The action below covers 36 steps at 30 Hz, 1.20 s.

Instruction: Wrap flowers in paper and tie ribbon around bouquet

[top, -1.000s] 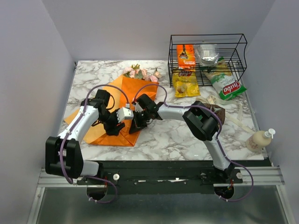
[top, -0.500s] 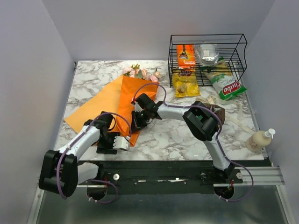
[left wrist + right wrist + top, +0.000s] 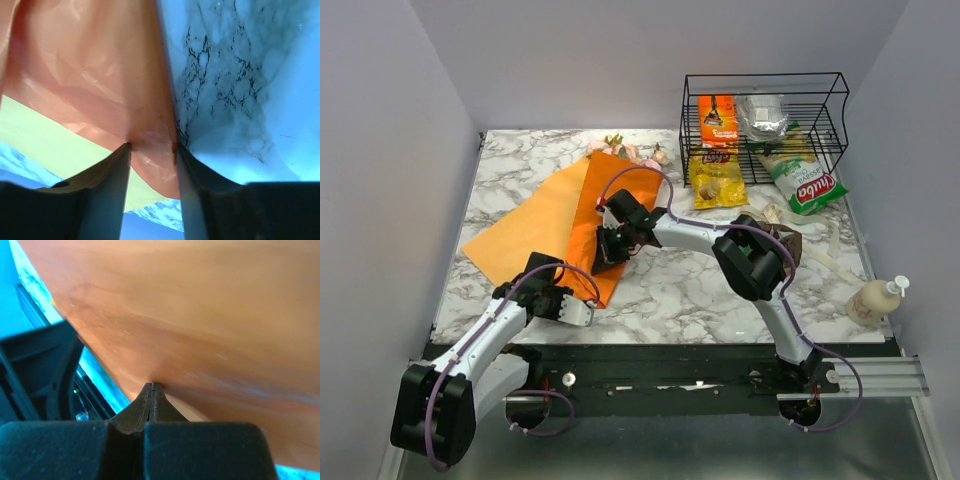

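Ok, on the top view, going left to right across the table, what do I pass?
paper → yellow packet → green-and-white bag → bottle

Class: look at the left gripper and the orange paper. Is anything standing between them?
Nothing visible does. The near corner of the paper already lies inside the open left gripper, over the marble table. The right gripper pinches the paper farther up.
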Available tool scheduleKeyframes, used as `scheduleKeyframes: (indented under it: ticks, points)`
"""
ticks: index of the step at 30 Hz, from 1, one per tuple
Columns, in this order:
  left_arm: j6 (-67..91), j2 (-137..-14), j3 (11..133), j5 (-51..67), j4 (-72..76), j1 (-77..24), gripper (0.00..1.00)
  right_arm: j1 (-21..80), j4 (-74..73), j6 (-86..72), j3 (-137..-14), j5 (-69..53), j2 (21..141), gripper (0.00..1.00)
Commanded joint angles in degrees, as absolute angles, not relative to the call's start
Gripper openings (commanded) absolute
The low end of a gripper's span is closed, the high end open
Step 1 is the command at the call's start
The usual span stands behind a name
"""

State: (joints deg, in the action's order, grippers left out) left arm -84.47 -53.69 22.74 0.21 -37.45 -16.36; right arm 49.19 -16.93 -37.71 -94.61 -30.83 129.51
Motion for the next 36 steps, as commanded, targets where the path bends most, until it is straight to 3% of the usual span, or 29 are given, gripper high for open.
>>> scheduleKeyframes:
  ticks: [1,3,6,16,24,36]
  points:
    - [-85.78,-55.02,20.57,3.60,-36.82,-16.87,0.30,49.92,-19.60,-37.27,-97.99,-30.32,132.36,0.00]
    - [-86.30,-54.84,20.74,3.95,-37.61,-16.96,0.14,50.27,-19.78,-37.44,-99.22,-30.32,132.97,0.01]
    - [-86.92,-54.67,21.44,4.48,-38.05,-17.14,0.00,50.45,-19.95,-38.14,-100.89,-31.20,135.77,0.01]
    - [-94.73,-46.25,24.00,6.50,-34.72,-17.40,0.00,49.66,-22.68,-38.85,-100.21,-29.01,139.75,0.00]
    - [-124.40,-32.44,15.83,14.85,-34.01,-17.40,0.00,49.57,-22.41,-39.29,-99.32,-30.14,140.01,0.00]
    - [-149.83,-43.14,17.40,25.65,-34.18,-17.58,0.00,49.48,-21.45,-40.52,-98.44,-30.76,139.39,0.00]
